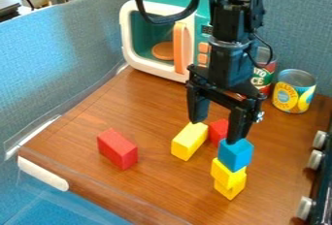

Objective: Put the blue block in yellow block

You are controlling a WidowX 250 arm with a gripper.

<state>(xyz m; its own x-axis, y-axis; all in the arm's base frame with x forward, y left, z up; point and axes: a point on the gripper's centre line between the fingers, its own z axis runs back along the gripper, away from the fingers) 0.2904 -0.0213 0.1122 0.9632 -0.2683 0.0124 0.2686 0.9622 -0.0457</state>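
Observation:
My gripper (216,129) hangs open over the middle right of the table, its fingers spread wide with nothing held between them. The blue block (236,155) rests on top of a yellow block (226,172), and beneath that one is another yellow block (230,189). The right fingertip overlaps the blue block's top back edge in the view; whether they touch, I cannot tell. A longer yellow block (189,141) lies on the table below the left finger, left of the stack.
A red block (218,132) lies behind the stack, partly hidden by the gripper. Another red block (117,149) lies at left on the wooden table (152,190). A toy microwave (156,64) and two cans (293,91) (262,73) stand at the back. Stove knobs line the right edge.

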